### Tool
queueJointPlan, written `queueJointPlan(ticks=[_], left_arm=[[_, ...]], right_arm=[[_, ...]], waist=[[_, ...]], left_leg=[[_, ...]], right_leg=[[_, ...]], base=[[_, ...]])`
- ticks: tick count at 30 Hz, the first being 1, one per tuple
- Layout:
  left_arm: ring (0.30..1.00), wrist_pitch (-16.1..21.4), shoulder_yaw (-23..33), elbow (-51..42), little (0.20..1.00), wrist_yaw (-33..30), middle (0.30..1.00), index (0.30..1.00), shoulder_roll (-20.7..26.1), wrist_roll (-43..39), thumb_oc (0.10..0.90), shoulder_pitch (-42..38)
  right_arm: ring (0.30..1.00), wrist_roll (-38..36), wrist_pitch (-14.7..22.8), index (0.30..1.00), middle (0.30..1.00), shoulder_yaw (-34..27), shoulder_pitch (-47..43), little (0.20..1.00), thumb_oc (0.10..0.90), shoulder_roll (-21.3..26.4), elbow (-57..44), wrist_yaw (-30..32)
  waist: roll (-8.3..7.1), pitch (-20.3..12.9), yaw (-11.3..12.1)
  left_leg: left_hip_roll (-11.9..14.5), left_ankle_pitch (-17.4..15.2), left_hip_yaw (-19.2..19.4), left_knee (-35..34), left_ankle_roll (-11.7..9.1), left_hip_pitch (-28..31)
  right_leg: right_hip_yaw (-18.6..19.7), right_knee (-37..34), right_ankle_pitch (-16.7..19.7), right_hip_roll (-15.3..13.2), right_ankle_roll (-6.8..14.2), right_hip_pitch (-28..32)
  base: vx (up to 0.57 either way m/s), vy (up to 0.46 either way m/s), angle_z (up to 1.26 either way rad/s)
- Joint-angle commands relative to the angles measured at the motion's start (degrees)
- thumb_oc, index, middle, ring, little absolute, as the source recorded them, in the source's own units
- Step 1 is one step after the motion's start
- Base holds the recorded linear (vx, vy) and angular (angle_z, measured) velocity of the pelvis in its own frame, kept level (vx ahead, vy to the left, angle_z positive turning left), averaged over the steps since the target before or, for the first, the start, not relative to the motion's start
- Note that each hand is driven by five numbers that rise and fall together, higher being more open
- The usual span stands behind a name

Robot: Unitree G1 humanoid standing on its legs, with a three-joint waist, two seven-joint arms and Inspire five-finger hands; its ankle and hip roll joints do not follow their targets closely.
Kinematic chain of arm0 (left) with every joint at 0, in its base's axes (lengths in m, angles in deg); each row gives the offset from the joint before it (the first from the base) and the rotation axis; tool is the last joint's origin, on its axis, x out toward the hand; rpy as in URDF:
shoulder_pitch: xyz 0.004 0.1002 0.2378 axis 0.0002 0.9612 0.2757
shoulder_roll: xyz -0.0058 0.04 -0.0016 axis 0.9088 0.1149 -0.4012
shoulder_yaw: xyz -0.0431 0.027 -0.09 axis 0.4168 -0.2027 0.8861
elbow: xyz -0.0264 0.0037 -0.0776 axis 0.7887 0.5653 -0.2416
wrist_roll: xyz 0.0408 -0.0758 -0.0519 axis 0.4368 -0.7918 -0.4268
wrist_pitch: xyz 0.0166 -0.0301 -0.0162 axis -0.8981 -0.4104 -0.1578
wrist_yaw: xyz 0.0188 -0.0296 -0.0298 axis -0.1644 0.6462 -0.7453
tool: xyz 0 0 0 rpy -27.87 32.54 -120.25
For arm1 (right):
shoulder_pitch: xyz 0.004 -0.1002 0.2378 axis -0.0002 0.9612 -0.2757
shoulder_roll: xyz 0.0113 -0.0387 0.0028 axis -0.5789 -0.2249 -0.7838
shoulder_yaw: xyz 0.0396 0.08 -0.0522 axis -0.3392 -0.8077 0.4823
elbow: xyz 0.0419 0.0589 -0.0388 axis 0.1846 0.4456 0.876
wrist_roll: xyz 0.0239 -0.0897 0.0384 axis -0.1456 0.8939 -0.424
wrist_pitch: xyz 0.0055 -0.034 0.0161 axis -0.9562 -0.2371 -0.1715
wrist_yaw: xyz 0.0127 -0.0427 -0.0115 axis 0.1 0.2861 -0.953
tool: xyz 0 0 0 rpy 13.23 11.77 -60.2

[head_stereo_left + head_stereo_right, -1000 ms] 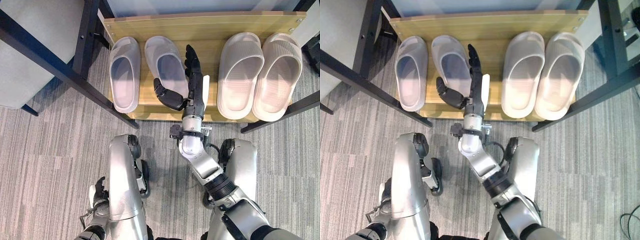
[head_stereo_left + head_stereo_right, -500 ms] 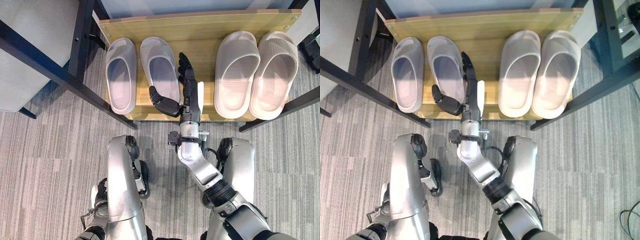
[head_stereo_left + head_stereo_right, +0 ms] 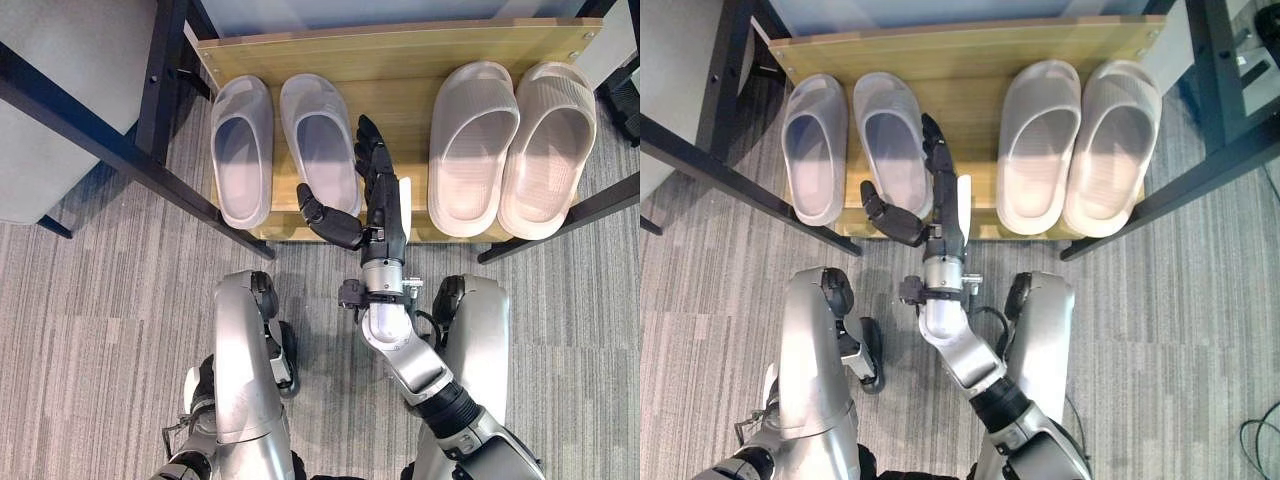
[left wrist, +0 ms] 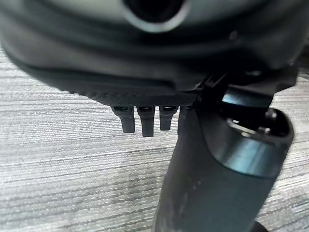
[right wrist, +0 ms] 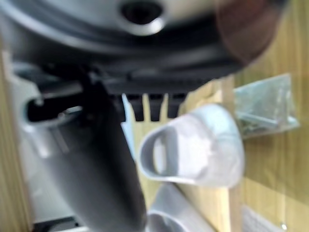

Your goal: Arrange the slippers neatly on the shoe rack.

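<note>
A wooden shoe rack [image 3: 400, 50] lies on the carpet ahead. Two grey slippers, one [image 3: 241, 150] beside the other [image 3: 320, 140], stand side by side on its left half. Two beige slippers [image 3: 468, 145] [image 3: 548, 140] stand on its right half. My right hand [image 3: 383, 205] is open over the shelf between the pairs. Its straight fingers run along the right edge of the inner grey slipper [image 5: 193, 150] and its thumb spreads out at that slipper's heel. It holds nothing. My left hand [image 3: 200, 385] hangs low by my side over the carpet, fingers relaxed [image 4: 145, 123].
Black metal frame bars cross at the left [image 3: 100, 140] and at the right [image 3: 580, 215] of the rack. A grey padded seat [image 3: 60, 100] is at the far left. A small clear bag of screws [image 5: 263, 108] lies on the shelf.
My right hand has drawn back a little toward the rack's front edge, still open. The view shifted slightly a second ago. The slippers have stayed in place.
</note>
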Motion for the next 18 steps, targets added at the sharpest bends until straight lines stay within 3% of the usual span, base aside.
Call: queueJointPlan(ticks=[1,18], left_arm=[[0.9,-0.4,-1.3,2.5,0.9,-3.6,0.9,0.9,2.8,1.0,0.8,4.2],[0.9,-2.4,-1.8,3.1,0.9,-3.5,0.9,0.9,3.9,2.9,0.8,3.2]], right_arm=[[0.9,1.8,6.6,0.9,0.9,3.9,1.7,0.9,0.8,2.0,-12.4,-1.7],[0.9,-8.7,6.8,0.9,0.9,7.7,1.0,0.9,0.8,1.4,-9.2,-5.2]], waist=[[0.21,-1.8,1.3],[0.18,-1.8,1.4]], left_leg=[[-1.4,-3.8,-0.3,-0.3,4.6,2.9],[-1.4,-3.3,-0.8,-0.3,4.1,2.9]], right_leg=[[0.8,-3.4,4.0,-1.4,-7.7,-0.1],[0.7,-3.2,4.3,-1.4,-7.5,-0.1]], base=[[0.0,0.0,0.0],[0.0,0.0,0.0]])
